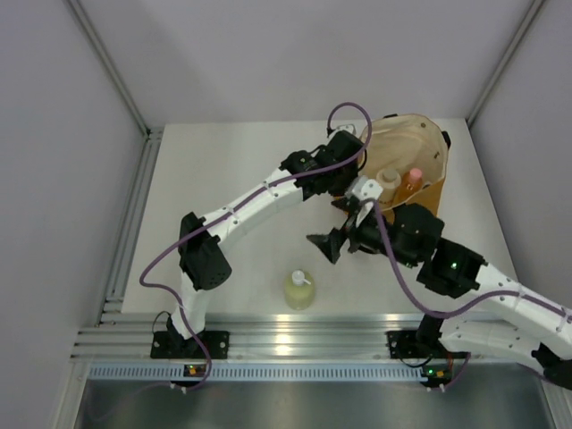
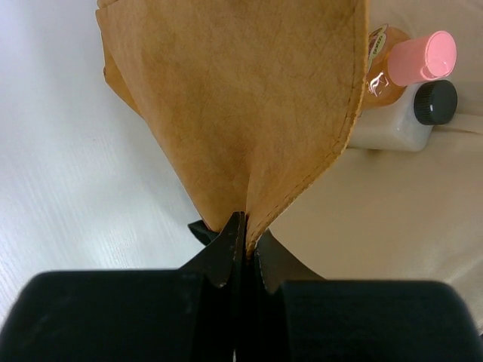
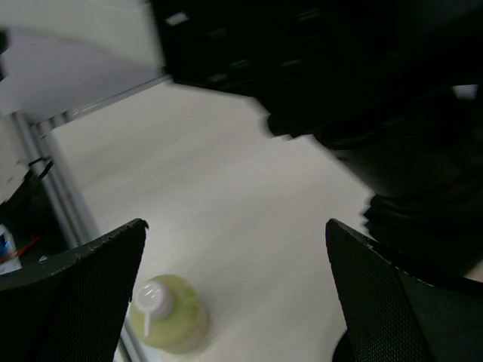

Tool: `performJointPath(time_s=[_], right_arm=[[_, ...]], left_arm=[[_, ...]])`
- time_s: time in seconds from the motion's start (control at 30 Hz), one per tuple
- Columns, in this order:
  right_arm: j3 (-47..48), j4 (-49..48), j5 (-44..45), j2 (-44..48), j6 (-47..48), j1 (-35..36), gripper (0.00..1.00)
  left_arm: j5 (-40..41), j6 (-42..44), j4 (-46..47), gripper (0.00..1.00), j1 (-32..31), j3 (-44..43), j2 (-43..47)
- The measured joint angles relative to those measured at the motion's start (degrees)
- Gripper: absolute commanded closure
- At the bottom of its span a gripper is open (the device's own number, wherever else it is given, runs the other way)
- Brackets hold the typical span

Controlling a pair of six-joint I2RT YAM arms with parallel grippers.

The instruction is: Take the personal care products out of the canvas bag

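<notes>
Between the closed fingers of the left pincer (image 2: 244, 230) was a fold of the mustard-tan canvas bag (image 2: 241, 98), clamped at its stitched edge and fanning out away from the tips. Beyond that pincer and to its right, on the bag's cream lining, lay the orange bottle with pink cap (image 2: 407, 64), with the clear square black-capped bottle (image 2: 392, 124) just beside it. The right pincer (image 3: 235, 249) stood spread wide, gripped nothing, and hung above the table (image 3: 226, 173). Below its gap, near its left finger, the yellow-green bottle with white pump (image 3: 167, 317) stood upright on the table, well apart from the bag.
</notes>
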State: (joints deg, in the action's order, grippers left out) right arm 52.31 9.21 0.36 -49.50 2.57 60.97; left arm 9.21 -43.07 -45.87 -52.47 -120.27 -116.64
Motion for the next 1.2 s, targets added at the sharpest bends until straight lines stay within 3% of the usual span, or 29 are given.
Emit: performJointPath(time_s=[0.2, 0.4, 0.57, 0.9, 1.2], right_arm=[[14.36, 11.56, 9.2, -2.45, -8.98, -18.56, 0.0], [23.02, 18.38, 9.05, -8.74, -16.98, -31.91, 0.07], [23.58, 21.22, 6.62, -11.91, -19.37, -33.35, 0.09], [15.58, 20.0, 6.82, -8.9, -24.28, -33.99, 0.09], [15.43, 19.43, 1.03, -5.33, -19.89, -36.15, 0.08]], left_arm=[[0.09, -3.04, 0.0, 1.0, 0.11, 0.0, 0.0], [0.85, -5.84, -0.02, 1.0, 0.04, 0.09, 0.0], [1.44, -8.07, -0.52, 1.0, 0.48, 3.13, 0.0], [5.27, -9.94, -2.89, 1.0, -0.28, 7.17, 0.0], [6.69, -10.1, -2.84, 1.0, -1.64, 4.35, -0.02]])
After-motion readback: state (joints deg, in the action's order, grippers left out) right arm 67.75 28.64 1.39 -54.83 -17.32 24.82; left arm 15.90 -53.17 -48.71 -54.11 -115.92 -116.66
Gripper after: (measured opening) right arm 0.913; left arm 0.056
